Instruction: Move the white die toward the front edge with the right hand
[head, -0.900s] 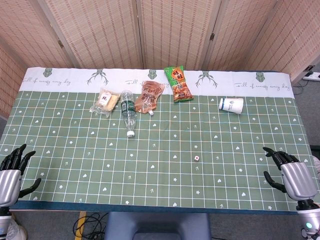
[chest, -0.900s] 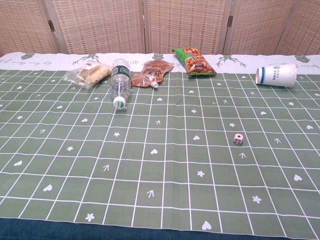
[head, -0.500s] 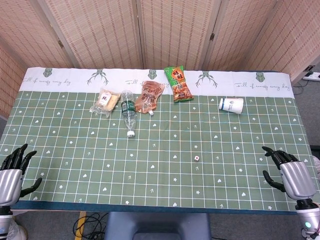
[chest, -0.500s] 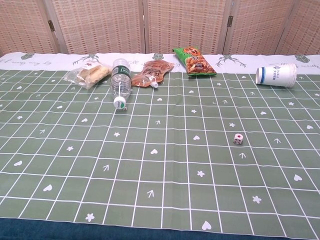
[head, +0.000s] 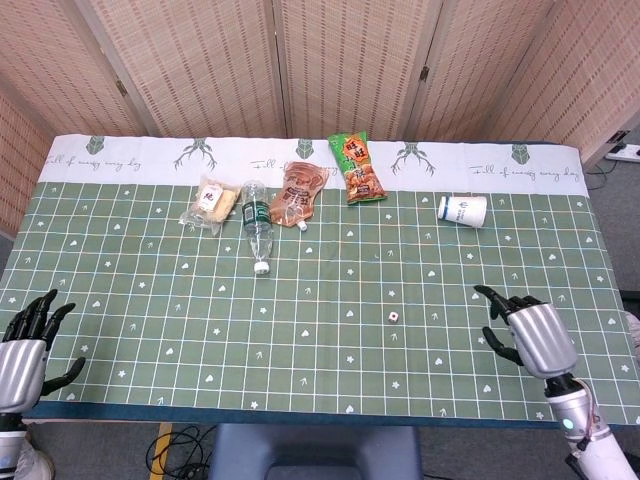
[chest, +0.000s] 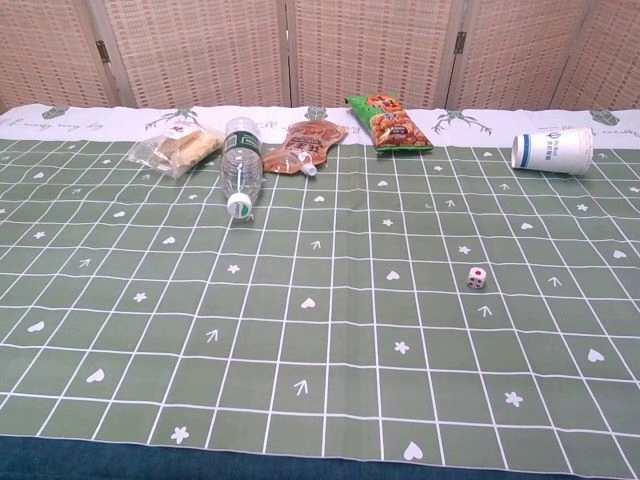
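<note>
A small white die (head: 394, 317) with red pips sits on the green grid cloth, right of centre; the chest view shows the die (chest: 477, 278) too. My right hand (head: 530, 335) hovers over the cloth to the right of the die, well apart from it, fingers spread and holding nothing. Down at the front left corner, my left hand (head: 25, 342) hovers with fingers apart and nothing in it. Neither hand appears in the chest view.
Along the back lie a wrapped snack (head: 211, 203), a clear bottle on its side (head: 257, 220), a brown pouch (head: 297, 193), a green chip bag (head: 357, 170) and a tipped paper cup (head: 462, 210). The table's front edge (head: 320, 415) runs just below the hands.
My right hand has moved left over the cloth toward the die. The left hand slipped slightly lower at the corner. The die has stayed put.
</note>
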